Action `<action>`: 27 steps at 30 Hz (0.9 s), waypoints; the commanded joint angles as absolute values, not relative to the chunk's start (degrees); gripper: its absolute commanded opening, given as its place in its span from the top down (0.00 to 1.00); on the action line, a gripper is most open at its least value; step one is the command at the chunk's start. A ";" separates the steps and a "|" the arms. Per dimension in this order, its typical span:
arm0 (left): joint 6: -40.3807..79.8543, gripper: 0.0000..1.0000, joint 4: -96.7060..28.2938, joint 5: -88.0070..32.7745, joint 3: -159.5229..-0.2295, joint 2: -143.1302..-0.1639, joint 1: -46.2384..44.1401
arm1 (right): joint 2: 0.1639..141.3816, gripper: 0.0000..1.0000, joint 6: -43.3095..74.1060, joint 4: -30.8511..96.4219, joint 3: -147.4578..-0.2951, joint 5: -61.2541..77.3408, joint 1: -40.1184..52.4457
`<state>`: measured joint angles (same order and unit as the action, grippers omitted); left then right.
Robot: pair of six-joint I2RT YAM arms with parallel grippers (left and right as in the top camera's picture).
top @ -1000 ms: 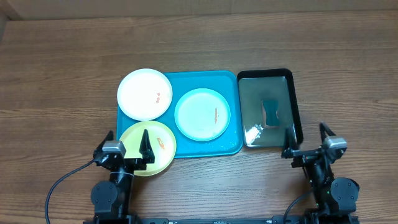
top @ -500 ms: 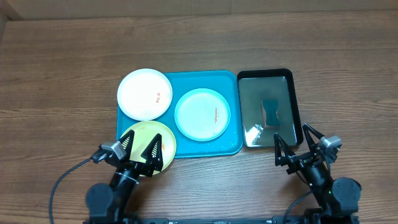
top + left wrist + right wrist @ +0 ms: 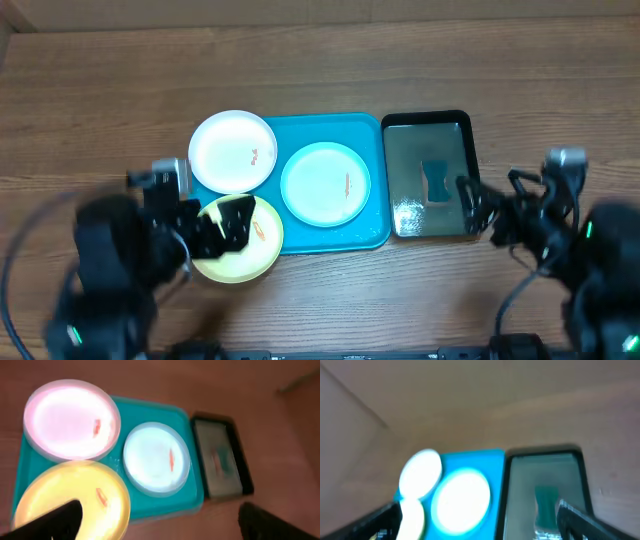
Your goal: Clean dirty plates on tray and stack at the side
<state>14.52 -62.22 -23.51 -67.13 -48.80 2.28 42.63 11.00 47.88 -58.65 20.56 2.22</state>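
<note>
Both arms have lifted forward — left gripper (image 3: 228, 222) and right gripper (image 3: 490, 205) gape empty; we judge all 3 plates (image 3: 325, 183) still uncleaned.

A brown wood-grain table (image 3: 100, 100) spreads beneath me, evenly lit, its grain running side to side; a pale strip (image 3: 320, 8) borders its far edge.

2 black arms (image 3: 105, 255), grey wrist caps (image 3: 168, 172)
</note>
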 commanded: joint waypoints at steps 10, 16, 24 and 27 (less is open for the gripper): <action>9.87 0.96 -77.41 -24.21 -96.53 -78.35 2.61 | 76.55 0.05 4.14 75.31 -96.68 20.67 1.85; 9.56 0.96 -79.07 -22.13 -96.47 -82.52 1.17 | 81.65 0.74 4.40 76.90 -96.53 17.39 1.85; 9.19 0.46 -79.42 -14.72 -96.40 -87.35 -5.19 | 88.47 0.30 4.45 78.24 -93.56 15.09 1.87; 9.19 0.44 -79.44 -13.80 -95.66 -89.19 -7.05 | 90.89 0.34 4.45 78.15 -91.81 14.55 1.87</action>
<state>10.04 -79.35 -16.47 -95.00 -87.66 -5.69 89.30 4.49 78.24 -93.27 16.03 2.17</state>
